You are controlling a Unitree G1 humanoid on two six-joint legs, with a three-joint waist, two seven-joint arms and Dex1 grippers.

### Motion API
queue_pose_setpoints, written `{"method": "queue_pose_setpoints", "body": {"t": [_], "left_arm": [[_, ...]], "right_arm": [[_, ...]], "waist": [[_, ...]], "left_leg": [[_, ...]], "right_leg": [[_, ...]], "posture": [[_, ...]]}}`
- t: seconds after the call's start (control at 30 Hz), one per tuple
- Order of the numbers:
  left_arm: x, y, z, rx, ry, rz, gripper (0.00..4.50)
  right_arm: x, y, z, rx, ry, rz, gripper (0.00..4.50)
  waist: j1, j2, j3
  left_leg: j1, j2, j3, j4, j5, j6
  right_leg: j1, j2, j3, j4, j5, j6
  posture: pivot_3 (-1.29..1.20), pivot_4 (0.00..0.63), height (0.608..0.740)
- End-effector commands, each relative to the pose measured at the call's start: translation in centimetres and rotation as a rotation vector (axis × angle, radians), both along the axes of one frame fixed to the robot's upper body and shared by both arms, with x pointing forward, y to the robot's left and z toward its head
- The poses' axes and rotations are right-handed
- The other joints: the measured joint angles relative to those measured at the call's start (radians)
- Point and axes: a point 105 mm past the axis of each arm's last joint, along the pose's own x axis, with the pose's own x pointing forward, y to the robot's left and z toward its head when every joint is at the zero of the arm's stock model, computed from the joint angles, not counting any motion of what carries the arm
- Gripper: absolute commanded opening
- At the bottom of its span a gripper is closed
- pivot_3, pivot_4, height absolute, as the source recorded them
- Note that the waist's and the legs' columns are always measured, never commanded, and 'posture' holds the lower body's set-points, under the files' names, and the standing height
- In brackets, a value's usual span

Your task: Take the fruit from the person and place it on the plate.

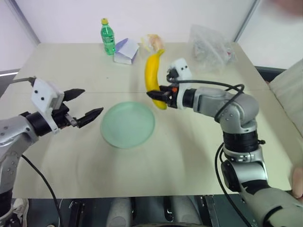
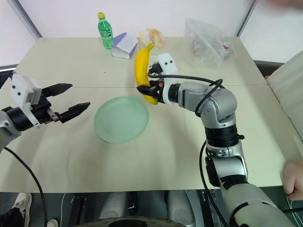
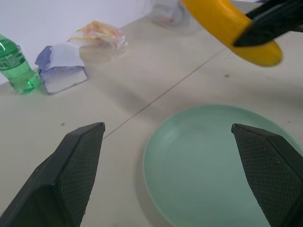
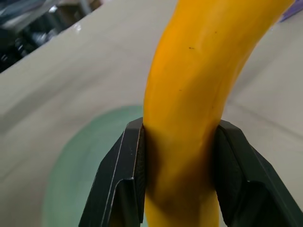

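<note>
Banana (image 1: 152, 75) is held upright in the air by the right claw (image 1: 160, 95), which is clamped on its lower part just above the bottom tip; its stem end points up toward the far side of the worktop (image 1: 71, 156). It hangs just past the far right rim of the plate (image 1: 128, 124), not touching it. Left claw (image 1: 85, 105) hovers left of the plate, fingers spread wide, holding nothing. Green bottle (image 1: 108, 36), small box (image 1: 126, 51) and clear bag (image 1: 211, 47) sit along the far edge.
</note>
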Motion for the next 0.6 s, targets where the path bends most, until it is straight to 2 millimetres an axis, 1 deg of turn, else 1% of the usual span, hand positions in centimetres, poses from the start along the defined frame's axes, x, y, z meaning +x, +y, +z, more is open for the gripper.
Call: {"method": "queue_pose_setpoints", "body": {"t": [0.03,0.17,0.3,0.47,0.6], "left_arm": [[-0.3,0.2,1.0,0.024,-0.036,0.004,4.50],[-0.6,0.1,0.7,0.025,-0.021,-0.003,4.50],[-0.7,0.2,0.5,0.022,-0.013,0.001,4.50],[-1.1,0.0,0.3,0.029,-0.001,0.004,4.50],[-1.3,0.2,0.5,0.038,0.003,0.017,4.50]], "right_arm": [[-1.9,0.7,-0.9,-0.041,0.025,0.072,1.28],[-2.8,1.8,-2.3,-0.053,0.084,0.103,1.28],[-3.3,3.5,-3.4,-0.055,0.104,0.122,1.28],[-2.2,4.8,-5.4,-0.095,0.085,0.105,1.28],[-1.8,5.4,-6.2,-0.107,0.086,0.105,1.28]], "waist": [[0.002,0.000,0.000],[0.002,0.000,0.000],[0.002,0.000,0.000],[0.002,0.000,0.000],[0.003,0.000,0.000]], "left_leg": [[0.000,0.000,0.000,0.000,0.000,0.000],[0.000,0.000,0.000,0.000,0.000,0.000],[0.000,0.000,0.000,0.000,0.000,0.000],[0.000,-0.001,0.000,0.000,0.000,0.000],[-0.001,-0.001,0.000,0.000,0.000,0.000]], "right_leg": [[0.000,0.000,0.000,0.000,0.000,0.000],[0.000,0.000,0.000,0.000,0.000,0.000],[0.000,0.000,0.000,0.000,0.000,0.000],[0.000,-0.001,0.000,-0.001,0.000,0.000],[0.000,0.000,0.000,-0.001,0.000,0.000]], "posture": [[0.00,0.150,0.731],[0.00,0.150,0.731],[0.00,0.150,0.731],[0.00,0.150,0.731],[0.00,0.150,0.731]]}}
